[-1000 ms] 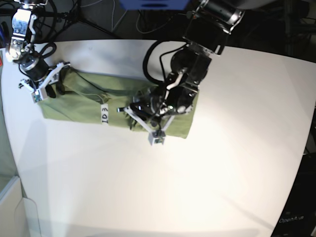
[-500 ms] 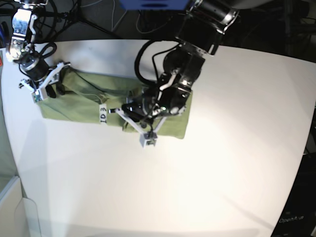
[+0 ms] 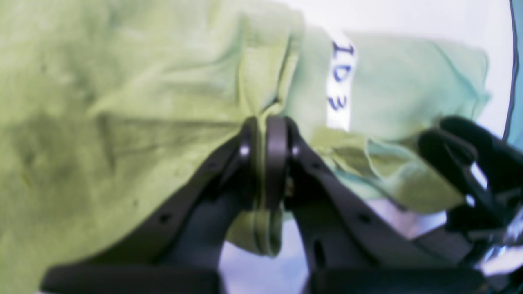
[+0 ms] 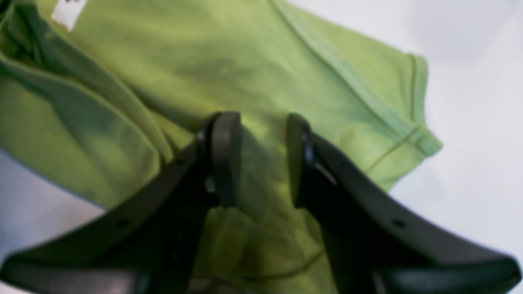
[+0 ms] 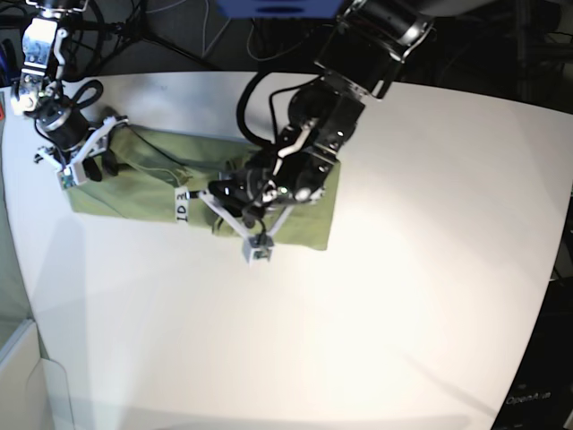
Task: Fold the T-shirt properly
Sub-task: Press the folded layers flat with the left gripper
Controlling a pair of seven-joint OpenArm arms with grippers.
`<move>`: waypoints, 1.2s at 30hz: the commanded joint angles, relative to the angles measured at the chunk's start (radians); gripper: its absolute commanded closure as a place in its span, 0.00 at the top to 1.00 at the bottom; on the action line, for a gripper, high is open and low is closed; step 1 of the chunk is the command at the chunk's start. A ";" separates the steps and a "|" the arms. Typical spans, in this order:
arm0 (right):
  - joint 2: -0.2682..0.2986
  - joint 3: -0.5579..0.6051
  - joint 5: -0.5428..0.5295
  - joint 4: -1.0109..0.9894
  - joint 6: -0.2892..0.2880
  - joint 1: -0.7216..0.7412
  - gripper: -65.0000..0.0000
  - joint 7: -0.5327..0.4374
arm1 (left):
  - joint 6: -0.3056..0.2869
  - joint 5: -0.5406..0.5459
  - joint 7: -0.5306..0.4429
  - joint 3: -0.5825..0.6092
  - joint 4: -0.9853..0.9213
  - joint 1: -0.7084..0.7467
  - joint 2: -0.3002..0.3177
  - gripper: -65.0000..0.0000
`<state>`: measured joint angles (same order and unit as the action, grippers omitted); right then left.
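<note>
Only wrist-view: left pincer [image 3: 265, 134] pinching T-shirt [image 3: 122, 102].

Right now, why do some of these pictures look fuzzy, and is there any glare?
Both wrist views are soft: the left claw and T-shirt blur, though the label stays readable; the right claw is equally hazy. The base view is sharper, with a bright washed-out patch on the table and dark surroundings.
</note>
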<state>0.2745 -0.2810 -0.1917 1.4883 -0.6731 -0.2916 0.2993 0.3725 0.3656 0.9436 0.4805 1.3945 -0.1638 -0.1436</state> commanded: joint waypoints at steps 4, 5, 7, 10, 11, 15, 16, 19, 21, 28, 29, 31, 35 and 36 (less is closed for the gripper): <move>0.015 -0.007 -0.015 0.019 -0.003 0.004 0.30 -0.024 | 0.018 0.108 -0.044 0.005 0.015 -0.035 -0.013 0.05; 0.015 -0.001 -0.015 0.019 -0.003 0.004 0.30 -0.024 | 0.018 0.118 -0.051 0.005 0.013 -0.043 -0.013 0.05; 0.015 0.016 -0.015 0.019 -0.003 0.002 0.30 -0.024 | 0.018 0.128 -0.053 0.005 0.013 -0.047 -0.013 0.05; 0.015 0.022 -0.015 0.019 -0.003 0.002 0.30 -0.024 | 0.018 0.128 -0.053 0.004 0.013 -0.049 -0.013 0.05; 0.015 0.022 -0.015 0.019 -0.003 0.002 0.30 -0.024 | 0.020 0.128 -0.053 0.004 0.013 -0.049 -0.013 0.05; 0.015 0.024 -0.015 0.019 -0.003 0.002 0.30 -0.024 | 0.015 0.128 -0.056 0.008 -0.054 -0.062 -0.013 0.05; 0.015 0.024 -0.015 0.019 -0.003 0.004 0.30 -0.024 | 0.015 0.131 -0.064 0.030 -0.074 -0.070 -0.013 0.05; 0.015 0.024 -0.015 0.019 -0.003 0.004 0.30 -0.024 | 0.020 0.132 -0.120 0.105 -0.091 -0.072 -0.013 0.04; 0.015 0.024 -0.015 0.019 -0.003 0.004 0.30 -0.024 | 0.023 0.134 -0.139 0.120 -0.099 -0.072 -0.013 0.04; 0.015 0.024 -0.015 0.019 -0.003 -0.002 0.30 -0.024 | 0.021 0.134 -0.139 0.119 -0.103 -0.073 -0.013 0.04; 0.015 0.024 -0.015 0.019 -0.003 -0.002 0.30 -0.024 | 0.020 0.134 -0.139 0.119 -0.108 -0.073 -0.013 0.04; 0.015 0.036 -0.015 0.019 -0.003 -0.001 0.30 -0.024 | 0.016 0.134 -0.142 0.122 -0.132 -0.073 -0.013 0.04; 0.015 0.064 -0.015 0.019 -0.003 -0.001 0.30 -0.024 | 0.016 0.134 -0.208 0.125 -0.177 -0.073 -0.013 0.04; 0.015 0.064 -0.015 0.019 -0.003 -0.001 0.30 -0.024 | 0.016 0.134 -0.220 0.125 -0.195 -0.073 -0.013 0.05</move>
<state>0.2722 -0.2096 -0.1921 1.4887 -0.6800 -0.2977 0.2989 0.3832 0.5076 0.7277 0.6060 1.1919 -0.2192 -0.1471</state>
